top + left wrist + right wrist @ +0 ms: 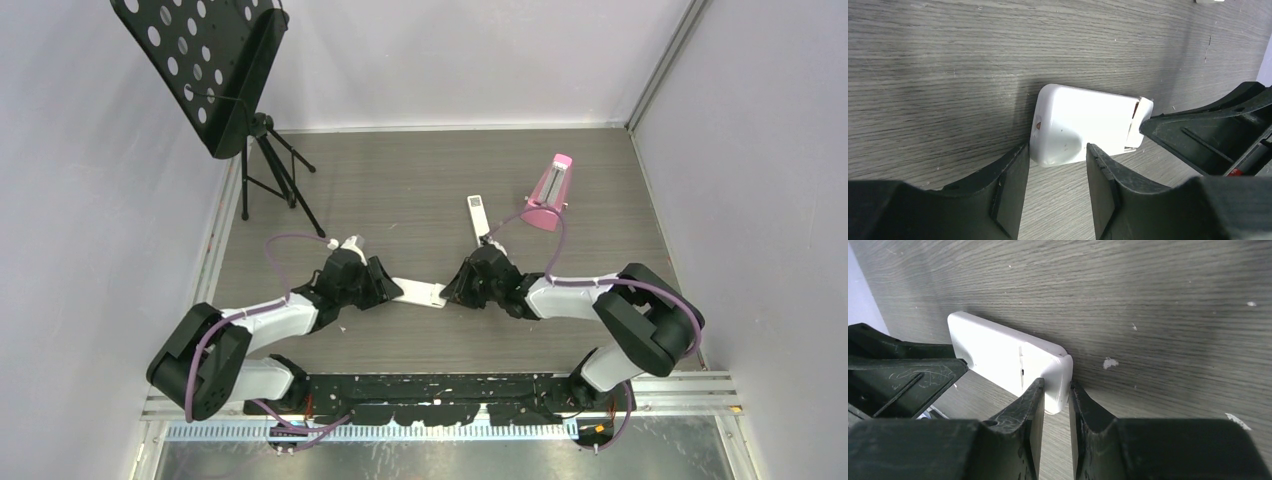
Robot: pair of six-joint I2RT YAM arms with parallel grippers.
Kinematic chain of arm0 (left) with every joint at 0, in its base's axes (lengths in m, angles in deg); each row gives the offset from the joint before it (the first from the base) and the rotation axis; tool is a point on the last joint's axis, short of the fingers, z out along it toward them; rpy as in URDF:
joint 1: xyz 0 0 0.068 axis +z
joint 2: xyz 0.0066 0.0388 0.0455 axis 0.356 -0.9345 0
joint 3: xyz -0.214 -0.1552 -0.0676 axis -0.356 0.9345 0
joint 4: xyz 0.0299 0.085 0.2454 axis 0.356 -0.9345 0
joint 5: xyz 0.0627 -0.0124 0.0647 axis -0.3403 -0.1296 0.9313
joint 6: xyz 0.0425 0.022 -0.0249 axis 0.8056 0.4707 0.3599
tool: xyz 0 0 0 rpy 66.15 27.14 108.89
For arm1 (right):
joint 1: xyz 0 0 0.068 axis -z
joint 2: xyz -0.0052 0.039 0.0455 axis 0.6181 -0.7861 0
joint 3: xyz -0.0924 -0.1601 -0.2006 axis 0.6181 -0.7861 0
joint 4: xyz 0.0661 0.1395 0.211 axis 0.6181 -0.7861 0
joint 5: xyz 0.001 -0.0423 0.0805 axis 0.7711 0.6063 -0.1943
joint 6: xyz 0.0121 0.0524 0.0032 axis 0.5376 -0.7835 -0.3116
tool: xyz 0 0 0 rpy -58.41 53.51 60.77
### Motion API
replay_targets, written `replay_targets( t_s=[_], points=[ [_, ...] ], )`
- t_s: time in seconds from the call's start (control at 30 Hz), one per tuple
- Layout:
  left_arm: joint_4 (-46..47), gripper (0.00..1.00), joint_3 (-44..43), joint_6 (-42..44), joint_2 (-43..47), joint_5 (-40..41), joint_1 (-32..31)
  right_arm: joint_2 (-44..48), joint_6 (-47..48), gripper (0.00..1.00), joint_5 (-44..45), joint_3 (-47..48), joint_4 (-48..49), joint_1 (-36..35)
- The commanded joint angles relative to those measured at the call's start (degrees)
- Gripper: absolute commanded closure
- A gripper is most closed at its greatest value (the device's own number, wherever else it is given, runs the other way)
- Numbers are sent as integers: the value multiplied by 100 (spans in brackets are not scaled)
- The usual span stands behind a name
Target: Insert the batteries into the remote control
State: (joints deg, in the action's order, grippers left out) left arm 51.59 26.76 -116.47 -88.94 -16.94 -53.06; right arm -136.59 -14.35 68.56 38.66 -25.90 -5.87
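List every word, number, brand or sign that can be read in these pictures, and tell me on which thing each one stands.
No text can be read in any view.
remote control: only its plain white back shows, with no print on it.
slim remote: any marking is too small to read.
pink metronome: any scale or brand is too small to read.

A black perforated music stand [203, 62] on a tripod stands at the far left corner of a grey wood-grain counter [400, 170]. A pink metronome [549, 195] stands upright toward the far right. Near it, on its left and not touching it, a long slim white remote [477, 215] lies flat.
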Motion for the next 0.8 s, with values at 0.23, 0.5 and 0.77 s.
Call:
replay_targets(
  t_s=[0.23,0.5,0.77],
  points=[
    [-987,52,284,68,-407,142,-93,200,391,87,-124,-698,301,-139],
    [-987,51,256,106,-453,170,-91,-123,751,91,-525,-676,436,-117],
    [-988,51,225,124,-551,186,-88,35,1302,93,-446,-572,-24,-48]
  ],
)
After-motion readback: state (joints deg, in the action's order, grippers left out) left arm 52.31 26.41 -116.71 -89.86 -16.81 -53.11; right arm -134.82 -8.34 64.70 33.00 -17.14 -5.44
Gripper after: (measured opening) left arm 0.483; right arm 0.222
